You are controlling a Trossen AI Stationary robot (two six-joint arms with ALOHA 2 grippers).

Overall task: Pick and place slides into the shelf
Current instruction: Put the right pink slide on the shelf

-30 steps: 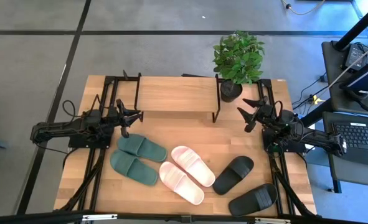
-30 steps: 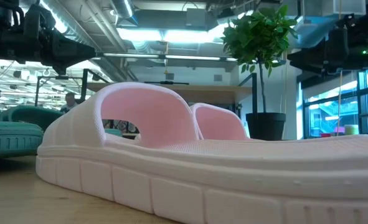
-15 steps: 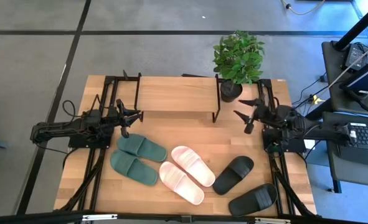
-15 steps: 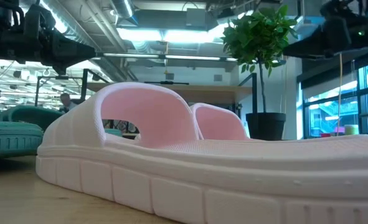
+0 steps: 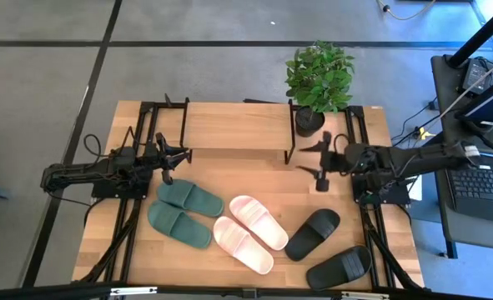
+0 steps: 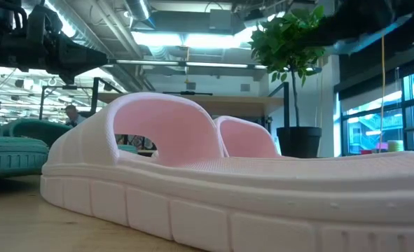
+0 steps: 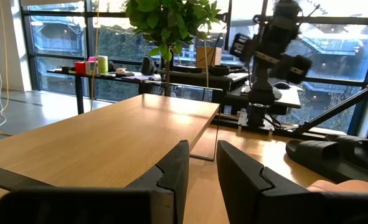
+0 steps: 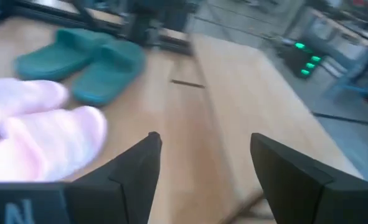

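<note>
A potted plant stands at the far right corner of the wooden table, its dark pot upright on the boards. A laptop lies open on a dark side desk to the right of the table, cables trailing nearby. The floor is grey (crossed by dark lines). Across the room, a person sits far behind.

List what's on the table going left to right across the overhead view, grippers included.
left gripper → dark green slides → light pink slides → right gripper → black slides. The shelf and potted plant sit at the far edge, overlapping these in the order, so they are left out.
</note>
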